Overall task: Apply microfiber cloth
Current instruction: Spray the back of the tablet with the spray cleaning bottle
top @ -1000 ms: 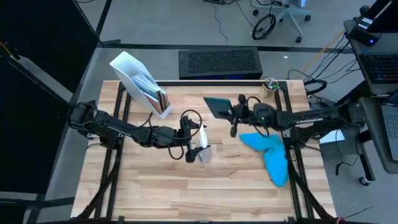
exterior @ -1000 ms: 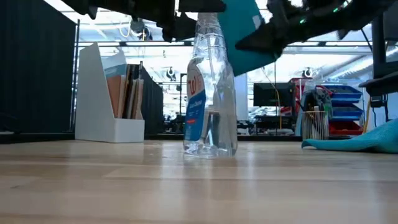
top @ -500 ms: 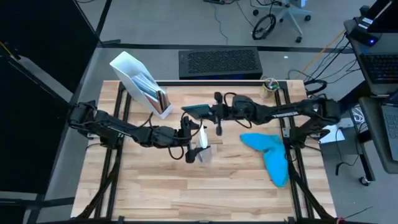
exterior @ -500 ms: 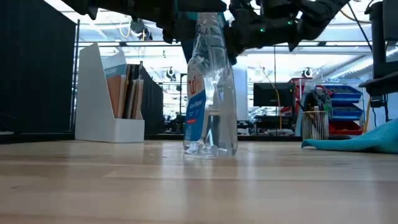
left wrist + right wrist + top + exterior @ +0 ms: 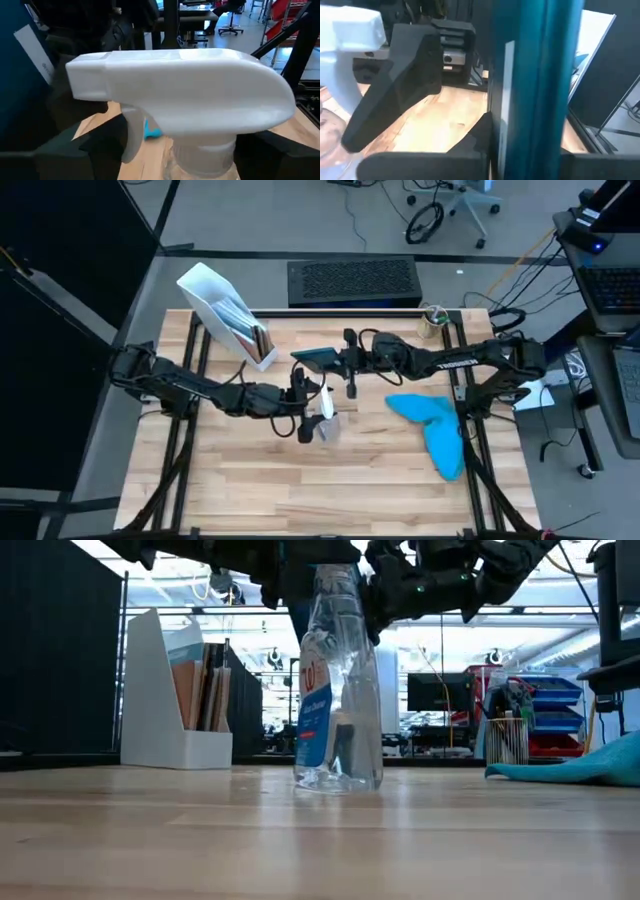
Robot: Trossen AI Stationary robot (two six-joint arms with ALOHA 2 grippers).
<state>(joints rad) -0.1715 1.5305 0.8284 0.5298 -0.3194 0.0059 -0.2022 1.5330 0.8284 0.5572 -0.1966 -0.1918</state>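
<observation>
While my right gripper (image 5: pixel 338 360) stays clamped on the tablet (image 5: pixel 318 358) beside the spray bottle (image 5: pixel 338 680), my left gripper (image 5: pixel 310 412) grips that bottle; the microfiber cloth (image 5: pixel 433 425) lies unmoved.

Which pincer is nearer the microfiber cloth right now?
Right. The right pincer, holding the tablet, sits up-table and left of the microfiber cloth. The left pincer, at the spray bottle, is farther left of it.

The cloth (image 5: pixel 433 426) is bright sky-blue, soft and rumpled, irregular in outline with one broad end and a longer tail. It lies loose and flat on the counter (image 5: pixel 260 480) near its right edge, untouched. From the low view it shows as a low blue heap (image 5: pixel 580 770) at the far right.
</observation>
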